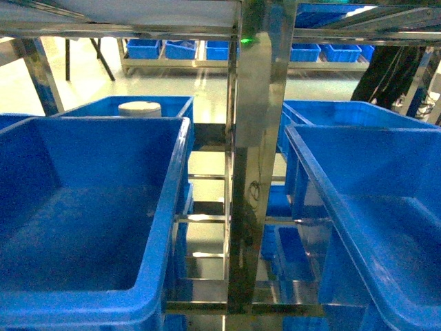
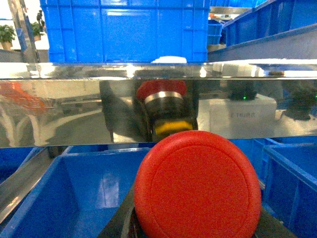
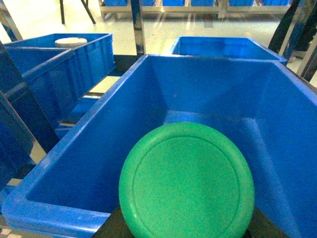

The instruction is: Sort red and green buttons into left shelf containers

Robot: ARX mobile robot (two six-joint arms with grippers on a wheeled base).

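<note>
Red button (image 2: pixel 198 186) fills the left wrist view, apparently clamped in that gripper below a steel rail (image 2: pixel 148 106); green button (image 3: pixel 187 181), seemingly gripped by the right, hangs over a right-side bin (image 3: pixel 74 198). Releasing there would missort it.

**Plastic and polished steel**

We see a matt, smooth plastic red cap (image 2: pixel 198 186) and green cap (image 3: pixel 187 181), glossy blue plastic bins (image 1: pixel 169 200), and mirror-bright metal shelf rails (image 2: pixel 74 106) reflecting the red cap
</note>
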